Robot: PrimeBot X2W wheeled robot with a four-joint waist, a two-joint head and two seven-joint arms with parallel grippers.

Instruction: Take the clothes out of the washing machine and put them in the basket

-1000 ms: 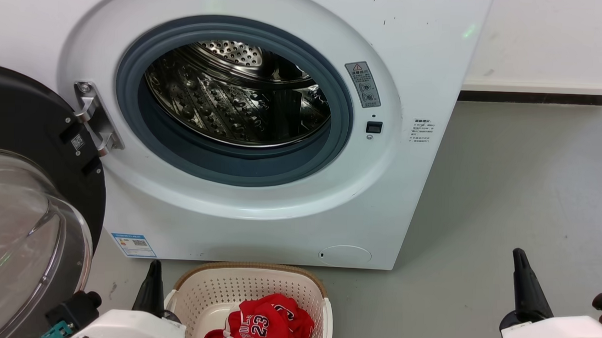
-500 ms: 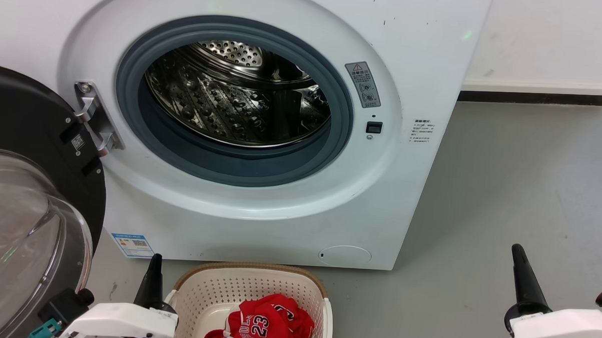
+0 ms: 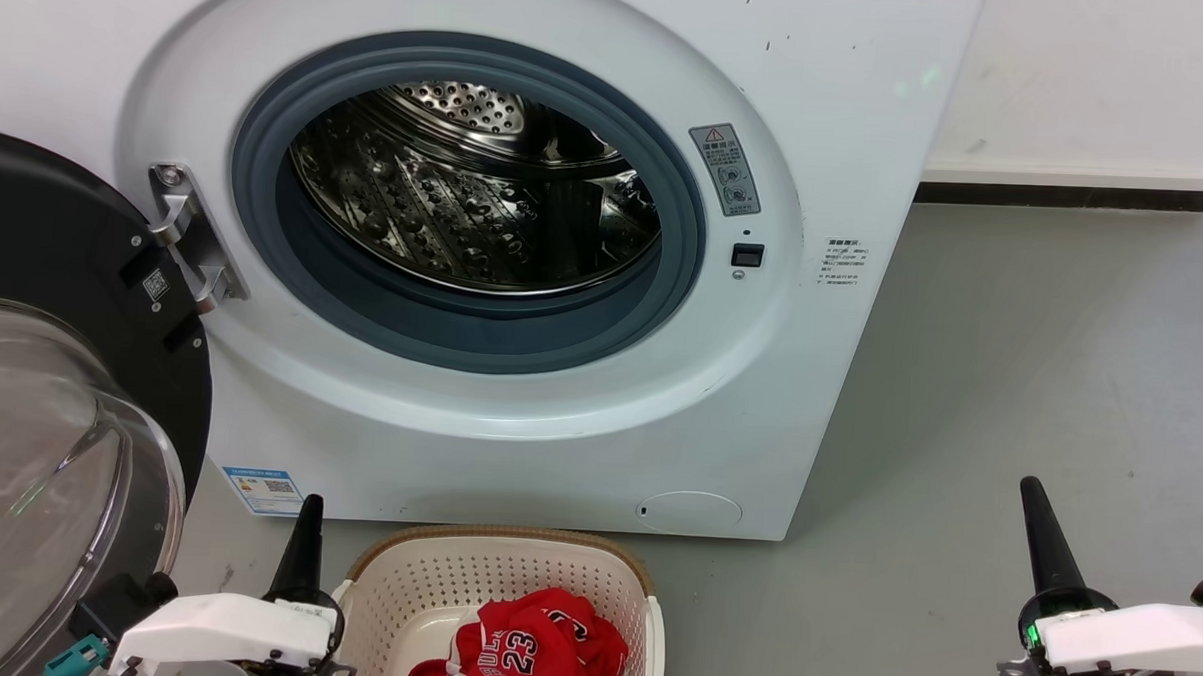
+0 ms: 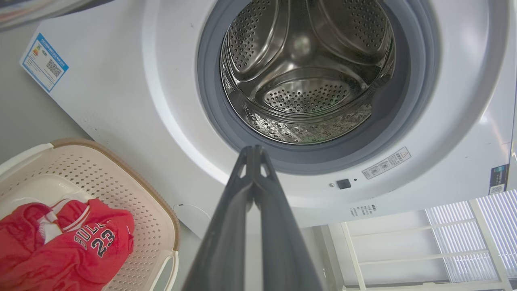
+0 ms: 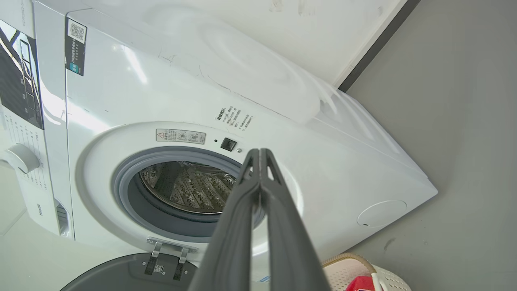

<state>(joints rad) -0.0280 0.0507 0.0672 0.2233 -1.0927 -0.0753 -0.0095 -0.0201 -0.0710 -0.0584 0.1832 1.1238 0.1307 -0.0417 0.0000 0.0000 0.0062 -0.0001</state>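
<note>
The white washing machine (image 3: pixel 849 137) stands with its round door (image 3: pixel 48 429) swung open to the left; its steel drum (image 3: pixel 476 194) holds no clothes that I can see. Red clothes (image 3: pixel 526 651) with the number 23 lie in the cream basket (image 3: pixel 498 570) on the floor before the washer, also the clothes (image 4: pixel 60 246) in the basket (image 4: pixel 133 190) in the left wrist view. My left gripper (image 3: pixel 306 538) is shut beside the basket's left rim. My right gripper (image 3: pixel 1040 533) is shut over bare floor at the lower right. Each wrist view shows its fingers (image 4: pixel 252 169) (image 5: pixel 258 169) pressed together with nothing between them.
Grey floor (image 3: pixel 1041 373) stretches to the right of the washer up to a white wall with a dark skirting (image 3: pixel 1067 194). A white slatted rack (image 4: pixel 436 238) shows in the left wrist view. The open door crowds the left side.
Both grippers have slid slightly up the head view, the left one also easing a little leftward. The washer, basket and clothes have not moved.
</note>
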